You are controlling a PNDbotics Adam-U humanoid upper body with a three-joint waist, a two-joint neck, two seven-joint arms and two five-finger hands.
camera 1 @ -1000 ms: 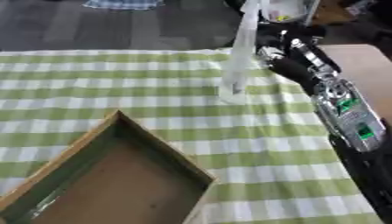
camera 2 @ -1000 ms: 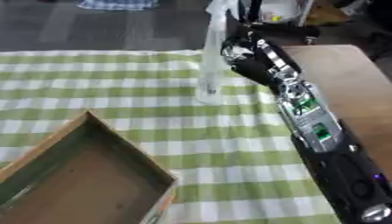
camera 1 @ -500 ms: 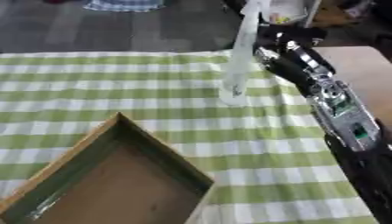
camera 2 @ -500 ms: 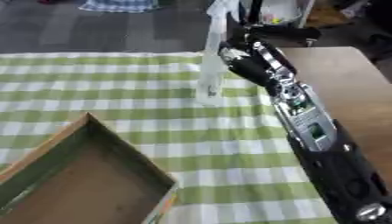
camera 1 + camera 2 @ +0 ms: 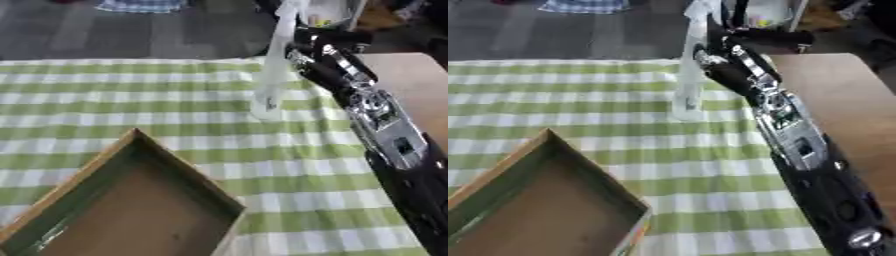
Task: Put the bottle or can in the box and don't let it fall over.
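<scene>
Far on the green-and-white checked tablecloth (image 5: 131, 105) stands a tall clear plastic bottle (image 5: 273, 75), the right hand (image 5: 308, 52) against its upper side; whether the fingers clasp it I cannot tell. It looks light, smooth and tippy, best held mid-body. An open cardboard box (image 5: 122, 210) waits near left.

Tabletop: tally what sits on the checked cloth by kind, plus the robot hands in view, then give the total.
Clear bottle: 1
Open cardboard box: 1
Robot hand, the right hand at the bottle: 1
Total: 3
</scene>
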